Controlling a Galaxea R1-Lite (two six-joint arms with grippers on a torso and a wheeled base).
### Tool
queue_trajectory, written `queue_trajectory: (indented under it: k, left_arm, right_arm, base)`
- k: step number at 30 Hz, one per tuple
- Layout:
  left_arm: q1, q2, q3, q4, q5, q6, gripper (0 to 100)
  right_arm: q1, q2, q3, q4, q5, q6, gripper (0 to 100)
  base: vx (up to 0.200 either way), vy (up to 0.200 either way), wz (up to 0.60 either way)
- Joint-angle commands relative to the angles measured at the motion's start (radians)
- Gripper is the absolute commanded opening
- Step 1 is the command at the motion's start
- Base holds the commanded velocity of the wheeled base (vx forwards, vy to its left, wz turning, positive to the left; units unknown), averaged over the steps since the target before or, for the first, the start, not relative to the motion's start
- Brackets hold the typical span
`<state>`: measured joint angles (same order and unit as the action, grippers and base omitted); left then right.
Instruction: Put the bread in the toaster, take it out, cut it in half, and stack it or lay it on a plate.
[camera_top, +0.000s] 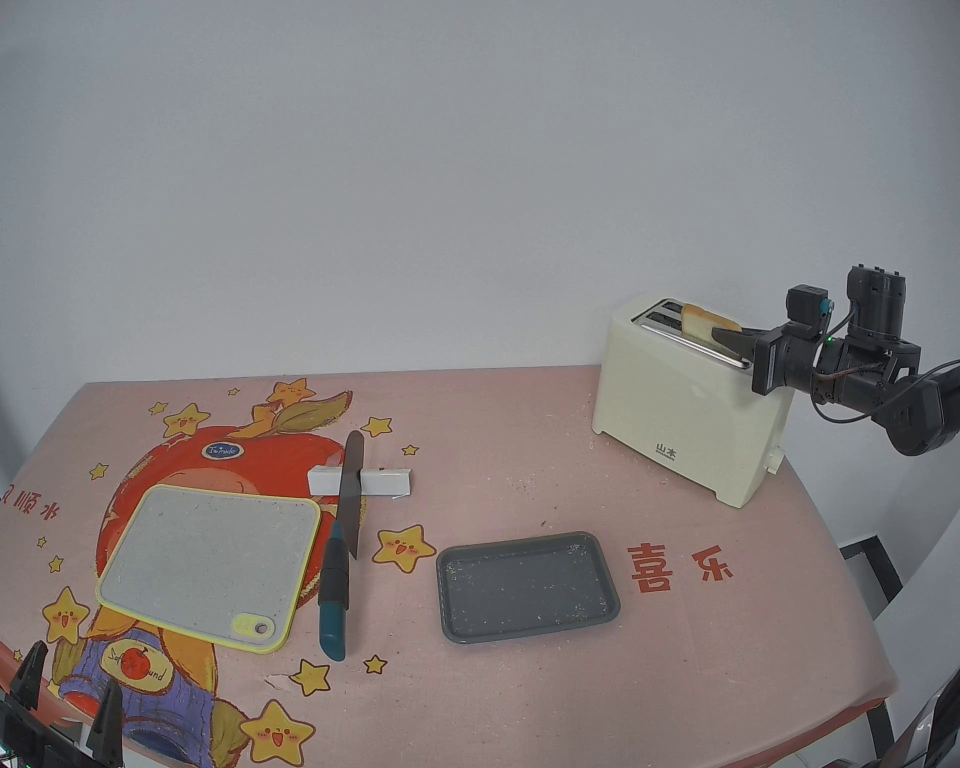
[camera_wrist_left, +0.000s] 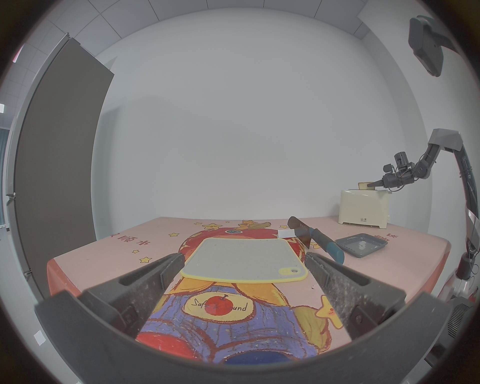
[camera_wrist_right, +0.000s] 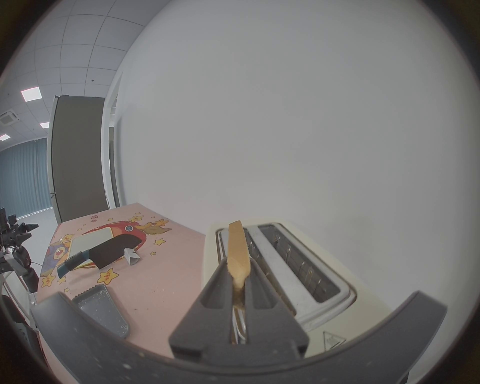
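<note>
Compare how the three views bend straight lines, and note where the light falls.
Head view: soft, even light, table edges almost straight, only a faint shadow under the toaster. Left wrist view: strong fisheye, dark corners, the wall panel bows. Right wrist view: same fisheye; ceiling lamps glare brightly.

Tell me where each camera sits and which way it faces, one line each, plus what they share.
Head view: on the head, facing forward and down at the table; right gripper shows at the right, by the toaster.
Left wrist view: low at the table's near edge, facing across the cutting board toward the back wall; open left gripper shows.
Right wrist view: above the toaster, facing back across the table; its fingers clamp the bread.
Shared: toaster, knife, tray.
</note>
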<state>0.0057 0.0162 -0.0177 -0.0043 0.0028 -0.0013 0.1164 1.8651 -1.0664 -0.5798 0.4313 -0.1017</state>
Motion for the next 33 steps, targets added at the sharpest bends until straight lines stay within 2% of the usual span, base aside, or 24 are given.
queue_trajectory:
  k: [1, 4, 6, 9, 33]
  left_arm:
    - [0.000, -0.013, 0.018, 0.000, 0.000, 0.000, 100]
    - [0.000, -0.013, 0.018, 0.000, 0.000, 0.000, 100]
    - [0.000, -0.013, 0.018, 0.000, 0.000, 0.000, 100]
    - [0.000, -0.013, 0.018, 0.000, 0.000, 0.000, 100]
    - [0.000, -0.013, 0.018, 0.000, 0.000, 0.000, 100]
  right_arm:
    - [-0.001, -0.064, -0.070, 0.001, 0.001, 0.014, 0]
    - [0.002, -0.142, -0.121, 0.044, 0.004, 0.053, 0]
    - [0.003, -0.190, -0.121, 0.098, 0.009, 0.071, 0]
    - [0.008, -0.236, -0.118, 0.195, 0.011, 0.073, 0]
    - [0.008, -0.242, -0.096, 0.202, 0.011, 0.073, 0]
  base:
    - [0.000, 0.000, 0.00]
    - [0.000, 0.000, 0.00]
    - [0.000, 0.000, 0.00]
    - [0.000, 0.000, 0.00]
    - [0.000, 0.000, 0.00]
